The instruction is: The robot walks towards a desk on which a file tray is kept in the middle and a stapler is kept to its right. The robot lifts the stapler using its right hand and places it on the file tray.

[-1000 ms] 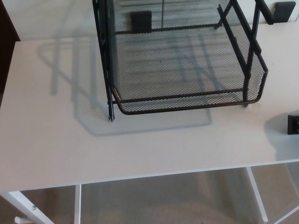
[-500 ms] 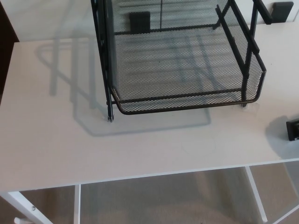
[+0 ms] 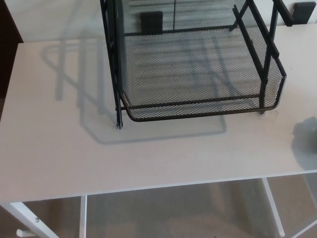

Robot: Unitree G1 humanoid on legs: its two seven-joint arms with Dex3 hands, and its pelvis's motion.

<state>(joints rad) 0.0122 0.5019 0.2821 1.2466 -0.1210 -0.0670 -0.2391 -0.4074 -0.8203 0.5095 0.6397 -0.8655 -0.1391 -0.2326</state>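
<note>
Floor [image 3: 173, 213]: beige, with a carpet-like texture, at the bottom of the picture.
Frame bars [image 3: 82, 218]: white, straight and square-edged, crossing in front of the floor.
Desk [image 3: 59, 148]: flat white rectangular top, matt and smooth, with its front edge running across the lower picture.
Grey blotch [image 3: 306, 135]: a soft-edged shadow on the desk top at the right border, near the tray's front right corner but apart from it.
Stapler: does not show in this view, so its place cannot be told.
File tray [image 3: 198, 103]: fine black wire mesh in a frame of thin black rods, with a low front lip and rounded front corners. It stands mid-desk. Upright posts rise on both sides and run out of the top border.
Tray shadow [image 3: 69, 69]: grey bars cast on the desk, to the left of the tray.
Black block [image 3: 151, 21]: square, seen through the mesh at the far side.
Black piece [image 3: 302, 11]: at the far right corner, just inside the border.
Hands: neither the left hand nor the right hand shows, so I cannot tell how their fingers stand.
</note>
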